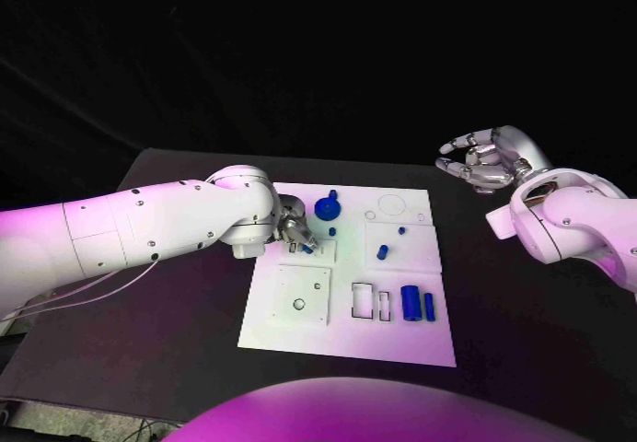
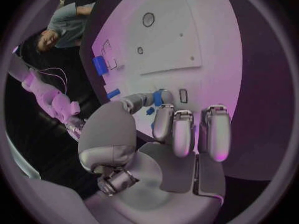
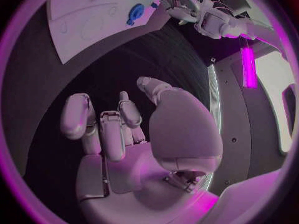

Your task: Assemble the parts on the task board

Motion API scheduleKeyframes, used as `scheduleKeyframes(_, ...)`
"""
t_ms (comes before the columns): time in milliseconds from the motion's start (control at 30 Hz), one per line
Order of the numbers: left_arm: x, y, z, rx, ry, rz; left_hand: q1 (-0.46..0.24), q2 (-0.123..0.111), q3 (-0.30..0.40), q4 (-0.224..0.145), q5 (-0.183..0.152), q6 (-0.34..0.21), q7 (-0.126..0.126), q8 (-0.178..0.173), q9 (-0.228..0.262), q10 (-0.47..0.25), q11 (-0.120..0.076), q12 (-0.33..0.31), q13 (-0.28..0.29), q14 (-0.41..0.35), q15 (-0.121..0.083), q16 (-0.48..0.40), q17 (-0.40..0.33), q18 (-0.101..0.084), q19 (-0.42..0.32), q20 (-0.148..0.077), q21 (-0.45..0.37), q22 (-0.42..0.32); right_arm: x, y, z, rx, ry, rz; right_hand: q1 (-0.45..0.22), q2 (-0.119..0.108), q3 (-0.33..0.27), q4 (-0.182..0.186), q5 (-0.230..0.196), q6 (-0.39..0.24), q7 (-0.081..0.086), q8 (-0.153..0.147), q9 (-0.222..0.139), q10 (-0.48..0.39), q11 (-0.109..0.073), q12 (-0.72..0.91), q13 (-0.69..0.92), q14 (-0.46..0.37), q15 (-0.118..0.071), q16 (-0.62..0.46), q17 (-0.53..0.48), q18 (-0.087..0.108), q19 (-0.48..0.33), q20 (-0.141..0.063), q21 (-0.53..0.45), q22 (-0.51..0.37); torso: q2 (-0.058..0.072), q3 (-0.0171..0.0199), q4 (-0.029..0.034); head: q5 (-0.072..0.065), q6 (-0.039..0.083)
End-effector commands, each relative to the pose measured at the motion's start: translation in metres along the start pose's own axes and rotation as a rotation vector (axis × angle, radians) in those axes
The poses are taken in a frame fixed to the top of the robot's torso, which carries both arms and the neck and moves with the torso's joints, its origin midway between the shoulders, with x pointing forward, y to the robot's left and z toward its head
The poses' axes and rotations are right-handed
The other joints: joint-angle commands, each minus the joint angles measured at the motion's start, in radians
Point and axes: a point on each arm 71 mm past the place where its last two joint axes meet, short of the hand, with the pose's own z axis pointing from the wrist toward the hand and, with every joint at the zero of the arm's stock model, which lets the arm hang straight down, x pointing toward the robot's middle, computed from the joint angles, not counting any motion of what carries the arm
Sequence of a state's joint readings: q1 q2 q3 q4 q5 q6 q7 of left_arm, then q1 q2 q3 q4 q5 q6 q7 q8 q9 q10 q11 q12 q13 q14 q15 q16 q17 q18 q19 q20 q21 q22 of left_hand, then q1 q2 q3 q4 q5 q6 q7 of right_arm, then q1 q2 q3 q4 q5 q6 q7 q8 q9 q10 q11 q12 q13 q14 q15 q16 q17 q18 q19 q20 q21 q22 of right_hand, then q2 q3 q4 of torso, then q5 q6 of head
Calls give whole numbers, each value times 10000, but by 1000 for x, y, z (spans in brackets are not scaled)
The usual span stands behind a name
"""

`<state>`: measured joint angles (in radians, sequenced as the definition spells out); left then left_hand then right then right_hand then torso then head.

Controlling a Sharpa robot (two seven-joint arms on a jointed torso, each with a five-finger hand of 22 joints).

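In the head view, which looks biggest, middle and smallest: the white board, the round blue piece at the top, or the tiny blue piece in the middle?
Largest to smallest as they look in the head view:
1. white board
2. round blue piece
3. tiny blue piece

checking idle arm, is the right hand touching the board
Apart. In the head view the right hand is raised beyond the board's far right corner, with black table between them; the right wrist view shows its curled fingers holding nothing.
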<state>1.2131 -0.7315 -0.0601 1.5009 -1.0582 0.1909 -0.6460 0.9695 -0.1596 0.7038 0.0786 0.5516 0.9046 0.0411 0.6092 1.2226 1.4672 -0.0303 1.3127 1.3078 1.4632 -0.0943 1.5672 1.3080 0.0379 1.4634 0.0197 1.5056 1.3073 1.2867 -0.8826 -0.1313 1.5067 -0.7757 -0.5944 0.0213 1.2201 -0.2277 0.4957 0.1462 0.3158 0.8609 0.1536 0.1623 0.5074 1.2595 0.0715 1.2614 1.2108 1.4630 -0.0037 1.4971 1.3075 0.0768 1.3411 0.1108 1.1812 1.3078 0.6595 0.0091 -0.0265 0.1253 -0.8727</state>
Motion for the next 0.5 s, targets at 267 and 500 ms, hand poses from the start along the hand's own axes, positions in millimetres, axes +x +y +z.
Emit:
scheduleKeyframes(267, 0, -1, 0, -19, 88, 215, 33, 106, 1780, -1701, 2, 24, -61, 33, -4, 95, -49, -18, 686, 1076, -52, 36, 2628, -158, 544, -65, -3, 2057, 1, 0, 0, -74, 80, -37, -112, -22, 46, 11, 50, -78, 4, 59, 8, -9, 3, 44, -10, 566, 54, -46, 993, 156, -66, -9, -50, 564, 4, 7, -5, -19, 1)
scheduleKeyframes(500, 1, -3, 0, -3, 117, 277, 36, 104, 1783, -1704, 4, 25, -60, 35, -6, 96, -49, -15, 687, 1076, -48, 36, 2628, -158, 544, -64, -3, 2058, 1, 0, 0, -78, 84, -34, -112, -22, 46, 11, 50, -78, 4, 59, 8, -9, 3, 44, -10, 566, 54, -46, 993, 156, -66, -9, -50, 564, 4, 14, -6, -47, 1)
